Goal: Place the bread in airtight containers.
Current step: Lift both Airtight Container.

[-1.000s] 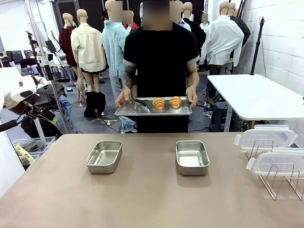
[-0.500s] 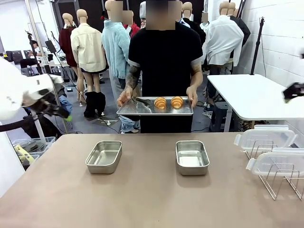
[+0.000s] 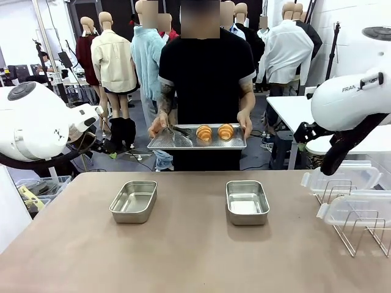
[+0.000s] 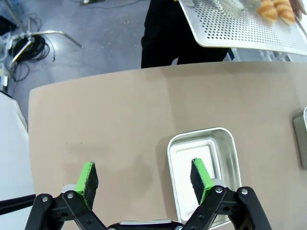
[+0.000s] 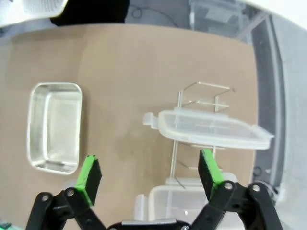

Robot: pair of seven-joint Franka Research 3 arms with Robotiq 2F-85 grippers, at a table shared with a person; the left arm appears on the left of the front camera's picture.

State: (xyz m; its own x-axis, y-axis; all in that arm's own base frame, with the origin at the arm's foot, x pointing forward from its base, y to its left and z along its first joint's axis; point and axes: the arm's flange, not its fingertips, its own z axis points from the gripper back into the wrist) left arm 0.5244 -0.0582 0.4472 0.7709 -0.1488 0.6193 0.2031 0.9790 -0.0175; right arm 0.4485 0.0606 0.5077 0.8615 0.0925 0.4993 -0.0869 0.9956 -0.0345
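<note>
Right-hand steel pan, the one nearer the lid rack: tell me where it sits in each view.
Front view: the right steel pan sits empty, just right of centre on the tabletop.
Left wrist view: a sliver of its wall cuts in at the right edge, past the left pan.
Right wrist view: it lies at the left, left of the clear lid on its wire rack.
Shared landmark: the tan tabletop.
</note>
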